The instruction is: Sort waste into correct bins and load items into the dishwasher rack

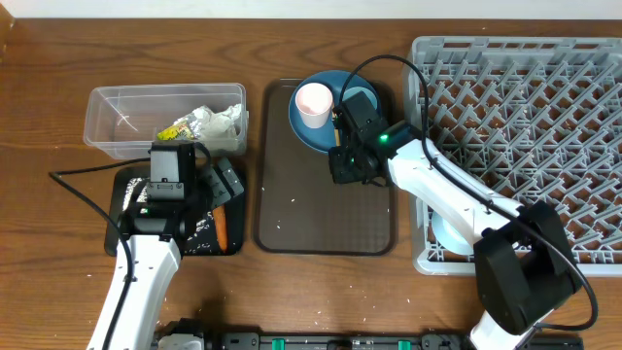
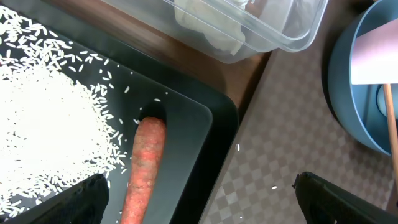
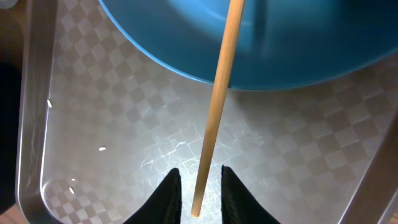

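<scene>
Wooden chopstick [image 3: 217, 106] runs 6 to 12 o'clock over the plate [image 3: 298, 37], near end between the close-set right fingers [image 3: 171, 194]; whether they pinch it, I cannot tell; left fingers [image 2: 78, 200] spread.

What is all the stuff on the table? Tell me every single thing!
dishwasher rack: one, grey, right side.
light-blue dishes: two, one in the rack's near-left corner, one on the plate, partly hidden.
serving tray: one, brown, middle.
plate: one, dark blue, on the serving tray's far end.
cup: one, pale pink, on the plate.
chopstick: one, wooden, over the serving tray and plate edge.
tub: one, clear, far left.
wrapper: one, white-and-yellow, in the tub.
black tray: one, in front of the tub.
carrot: one, orange, in the black tray.
rice: many grains, white, in the black tray.
left gripper: one, black, open above the black tray.
right gripper: one, black, around the chopstick's end.
</scene>
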Action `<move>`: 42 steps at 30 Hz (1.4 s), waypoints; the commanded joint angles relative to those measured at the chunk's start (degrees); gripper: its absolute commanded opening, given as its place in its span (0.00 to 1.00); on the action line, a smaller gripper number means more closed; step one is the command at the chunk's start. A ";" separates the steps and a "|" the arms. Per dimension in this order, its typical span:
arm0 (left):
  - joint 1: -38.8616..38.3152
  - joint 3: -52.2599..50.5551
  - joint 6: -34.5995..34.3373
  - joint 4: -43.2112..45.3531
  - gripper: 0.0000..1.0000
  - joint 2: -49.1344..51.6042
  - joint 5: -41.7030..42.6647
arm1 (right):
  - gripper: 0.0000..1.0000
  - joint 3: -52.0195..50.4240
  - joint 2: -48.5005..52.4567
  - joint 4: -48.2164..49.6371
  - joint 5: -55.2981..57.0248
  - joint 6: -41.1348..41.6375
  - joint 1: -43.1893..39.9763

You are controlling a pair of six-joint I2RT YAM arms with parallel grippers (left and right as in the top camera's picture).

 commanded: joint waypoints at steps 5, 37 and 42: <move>0.20 0.83 0.74 0.15 0.98 0.17 -0.09 | 0.18 0.15 0.50 0.00 0.52 0.26 1.42; 0.20 0.83 0.76 0.15 0.98 0.17 -0.09 | 0.01 1.09 -1.20 -1.38 5.31 0.70 3.41; 0.20 0.83 0.76 0.15 0.98 0.17 -0.09 | 0.01 1.95 -4.85 -3.08 5.35 0.70 2.08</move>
